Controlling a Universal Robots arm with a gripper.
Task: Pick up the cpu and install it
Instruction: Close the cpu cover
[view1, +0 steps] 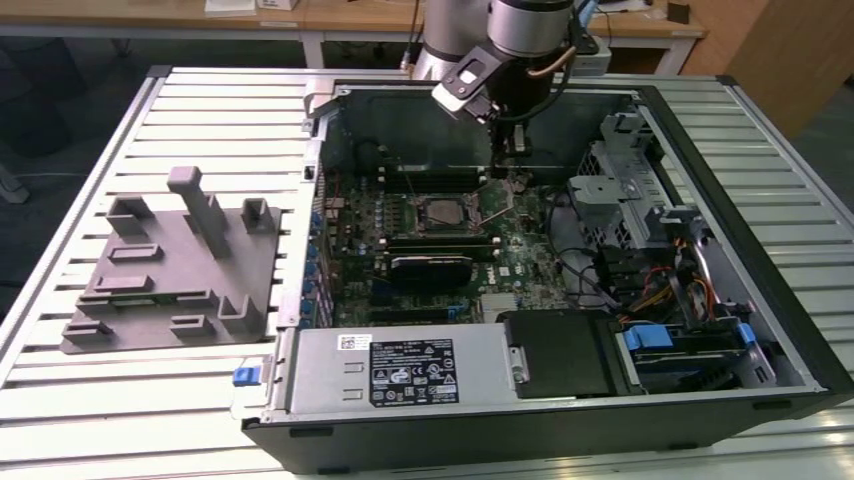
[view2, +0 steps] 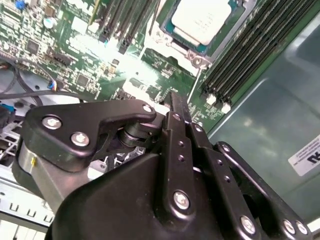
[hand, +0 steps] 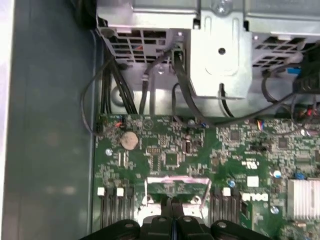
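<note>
Looking at the exterior view, you find the cpu seated on the motherboard near the frame's centre — likely light, stiff and fragile, best taken by its edges — while your tool hangs just upper right of it, clenched on nothing.

Black sticker on the power supply, white sticker beside it, white label on the case wall: all print too fine to read.
</note>
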